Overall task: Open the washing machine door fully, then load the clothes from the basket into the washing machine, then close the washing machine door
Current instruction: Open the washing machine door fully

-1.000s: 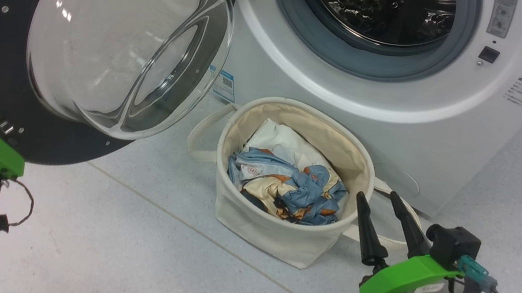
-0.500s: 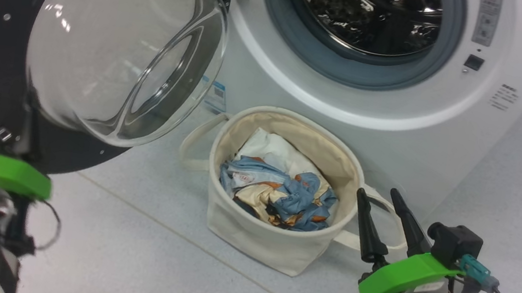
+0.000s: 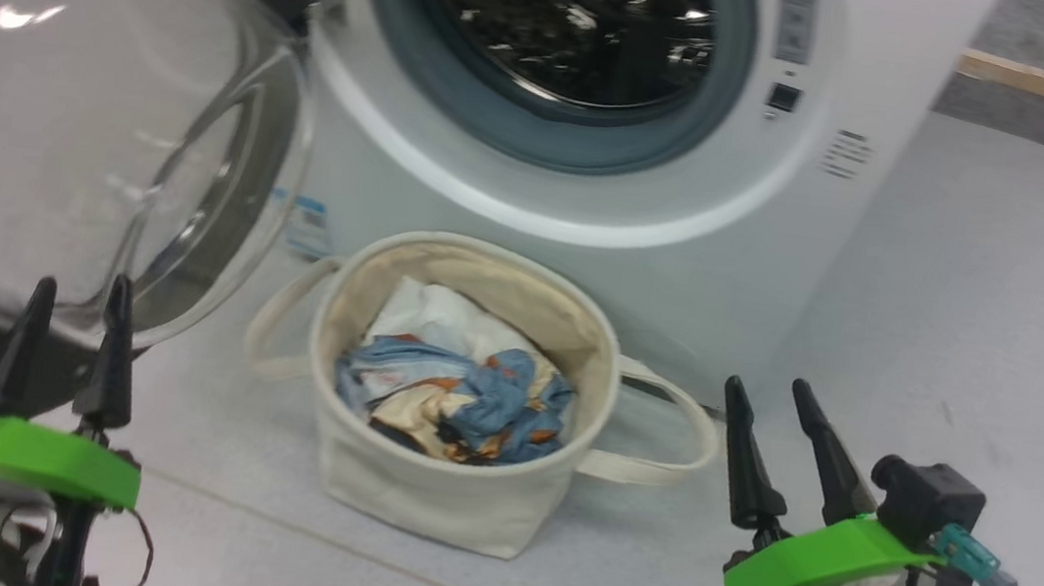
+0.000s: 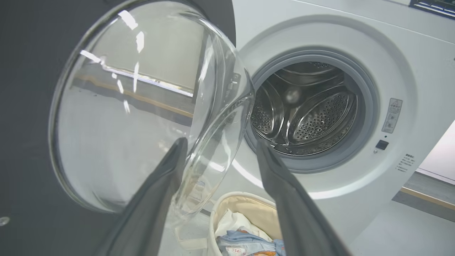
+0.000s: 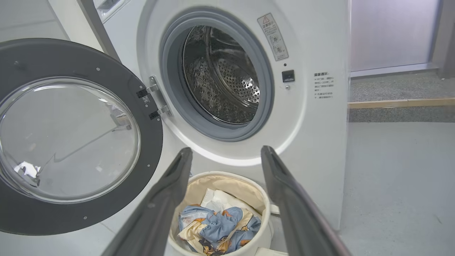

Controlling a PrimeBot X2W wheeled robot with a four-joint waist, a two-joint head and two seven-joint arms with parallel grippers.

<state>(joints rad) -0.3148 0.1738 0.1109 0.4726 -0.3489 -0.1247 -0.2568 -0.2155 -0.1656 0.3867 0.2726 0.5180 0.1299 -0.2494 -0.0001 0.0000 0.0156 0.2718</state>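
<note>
The left gripper (image 3: 81,285) has drawn back from the washing machine door (image 3: 90,125), which now hangs wide open left of the washing machine (image 3: 591,231). Its fingers and those of the right gripper (image 3: 764,383) are apart and empty. The clothes (image 3: 457,406) wait in the basket (image 3: 413,506) below the drum, likely next.

On the big white front-loading washing machine (image 5: 320,142), a pale sticker (image 5: 273,37) at two o'clock of the drum mouth (image 5: 217,74) shows a red warning triangle. Its print, and the printed lines (image 5: 323,85) at three o'clock, are too small to read. The small white label (image 4: 233,251) on the blue patterned clothes (image 4: 250,244) seems to read "14".
</note>
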